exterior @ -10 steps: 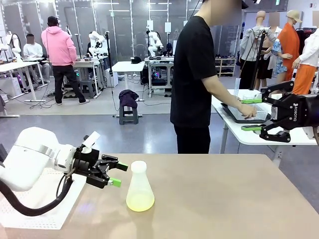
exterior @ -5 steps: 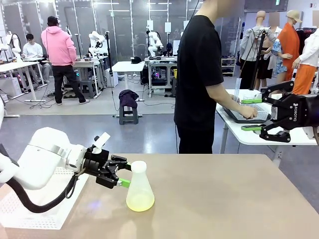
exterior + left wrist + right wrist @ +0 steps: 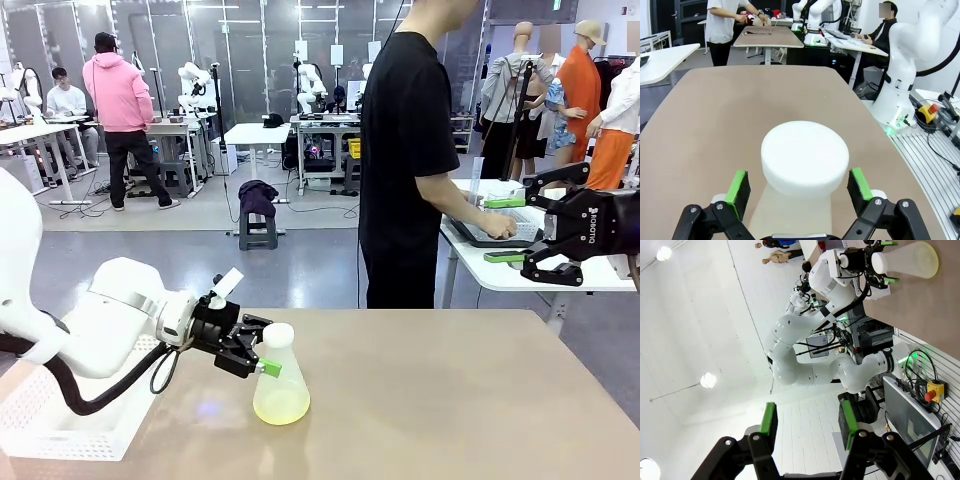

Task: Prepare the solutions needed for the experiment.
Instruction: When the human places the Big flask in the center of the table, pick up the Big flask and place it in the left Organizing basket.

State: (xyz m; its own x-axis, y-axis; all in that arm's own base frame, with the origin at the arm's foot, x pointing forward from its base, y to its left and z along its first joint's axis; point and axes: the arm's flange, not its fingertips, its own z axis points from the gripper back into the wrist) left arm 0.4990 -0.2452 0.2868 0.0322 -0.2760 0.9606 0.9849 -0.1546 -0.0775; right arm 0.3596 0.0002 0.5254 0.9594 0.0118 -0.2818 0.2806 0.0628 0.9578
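A translucent conical flask point(image 3: 280, 378) stands left of centre on the tan table, with a shallow layer of pale yellow solution point(image 3: 281, 406) at its bottom. My left gripper point(image 3: 262, 347) is open, one green pad on each side of the flask's neck. In the left wrist view the flask's white top point(image 3: 805, 156) sits between the pads of the left gripper point(image 3: 799, 186), with a gap on each side. My right gripper point(image 3: 505, 230) hangs high at the right, open and holding nothing. The right wrist view shows the right gripper point(image 3: 808, 422) open, with the flask point(image 3: 910, 257) far off.
A white perforated tray point(image 3: 60, 425) lies at the table's left edge under my left arm. A person in a black shirt point(image 3: 410, 170) stands beyond the far edge, hands at a white basket on a side table. The tan tabletop point(image 3: 450, 400) is bare right of the flask.
My left arm has moved right toward the flask, so its open fingers now straddle the neck. The right gripper has not moved.
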